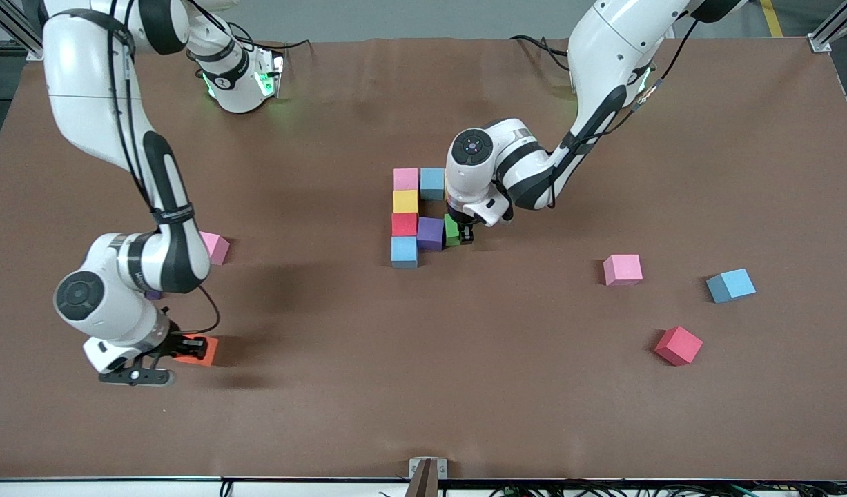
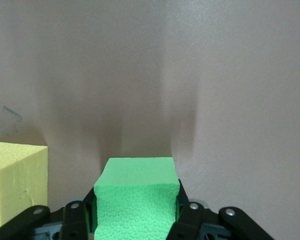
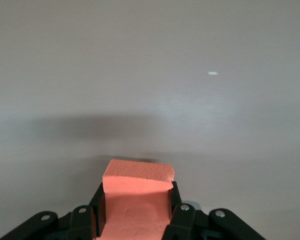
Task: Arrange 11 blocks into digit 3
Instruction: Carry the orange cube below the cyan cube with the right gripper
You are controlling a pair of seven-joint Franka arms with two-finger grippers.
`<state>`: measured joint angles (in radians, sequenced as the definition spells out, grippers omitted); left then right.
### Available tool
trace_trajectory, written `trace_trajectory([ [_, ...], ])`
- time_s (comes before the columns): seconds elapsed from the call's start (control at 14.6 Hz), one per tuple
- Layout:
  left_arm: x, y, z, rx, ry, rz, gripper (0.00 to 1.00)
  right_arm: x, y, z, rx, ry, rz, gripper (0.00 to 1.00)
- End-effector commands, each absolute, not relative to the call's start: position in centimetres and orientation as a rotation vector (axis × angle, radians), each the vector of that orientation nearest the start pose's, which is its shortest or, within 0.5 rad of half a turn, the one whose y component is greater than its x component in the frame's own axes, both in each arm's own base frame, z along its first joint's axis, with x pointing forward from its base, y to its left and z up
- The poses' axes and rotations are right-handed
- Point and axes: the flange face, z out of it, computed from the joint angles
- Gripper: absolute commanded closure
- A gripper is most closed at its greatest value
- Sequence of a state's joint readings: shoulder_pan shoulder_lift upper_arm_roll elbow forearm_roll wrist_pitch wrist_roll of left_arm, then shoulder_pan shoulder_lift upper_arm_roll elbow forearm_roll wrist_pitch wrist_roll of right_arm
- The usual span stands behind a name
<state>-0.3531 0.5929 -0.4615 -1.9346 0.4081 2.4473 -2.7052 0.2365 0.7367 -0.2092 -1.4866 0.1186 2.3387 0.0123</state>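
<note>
Pinching green block (image 2: 136, 200): left pincer (image 1: 459, 233), beside purple block (image 1: 431, 232); right pincer (image 3: 136, 212) pinching orange block (image 3: 136, 200).

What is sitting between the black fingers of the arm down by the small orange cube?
The right gripper is shut on that matte orange cube. Only the cube's top and one side show; the table beneath it is covered.

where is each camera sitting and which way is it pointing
Front view: high, across the table, facing both arms' bases; shows both arms and the block cluster.
Left wrist view: on the left arm's wrist, looking down past the left claw, shut on the green block; a yellow block beside it.
Right wrist view: on the right wrist, looking past the right claw, shut on the orange block.
Shared: front view also shows both held blocks.
</note>
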Motion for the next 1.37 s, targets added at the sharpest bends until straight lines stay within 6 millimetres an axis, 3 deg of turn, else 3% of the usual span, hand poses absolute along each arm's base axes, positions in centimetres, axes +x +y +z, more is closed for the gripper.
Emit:
trace_trajectory([
  [0.0,42.9,-45.4,20.6,2.125,2.304,0.052,0.98,71.9,8.3,25.5,-3.156,-0.058,-0.191,0.5],
  [0.21,42.9,-45.5,20.7,2.129,2.309,0.057,0.98,71.5,13.9,26.1,-3.141,-0.181,-0.206,0.5],
  [0.55,45.4,-45.1,21.9,2.061,2.323,0.05,0.98,70.2,24.2,28.0,-3.121,-0.397,-0.156,0.5],
  [0.75,46.0,-45.2,21.4,2.055,2.332,0.057,0.98,68.1,29.6,28.0,-3.116,-0.489,-0.051,0.5],
  [0.82,46.0,-45.1,21.3,2.055,2.336,0.057,0.96,67.4,31.1,28.1,-3.129,-0.425,-0.018,0.5],
  [0.96,45.9,-44.8,20.6,2.065,2.346,0.059,0.9,65.7,33.9,27.9,-3.156,-0.25,0.018,0.5],
  [1.03,46.0,-44.8,20.6,2.066,2.346,0.059,0.82,64.8,35.4,27.6,-3.162,-0.244,0.027,0.5],
  [1.1,46.1,-44.8,20.7,2.072,2.338,0.061,0.63,64.2,36.3,27.3,-3.162,-0.26,0.033,0.5],
  [1.24,45.9,-44.9,20.7,2.076,2.335,0.063,0.64,63.9,36.8,26.5,-3.166,-0.25,0.041,0.5],
  [1.3,45.9,-44.9,20.7,2.079,2.334,0.063,0.57,63.9,36.9,26.1,-3.168,-0.234,0.043,0.5],
])
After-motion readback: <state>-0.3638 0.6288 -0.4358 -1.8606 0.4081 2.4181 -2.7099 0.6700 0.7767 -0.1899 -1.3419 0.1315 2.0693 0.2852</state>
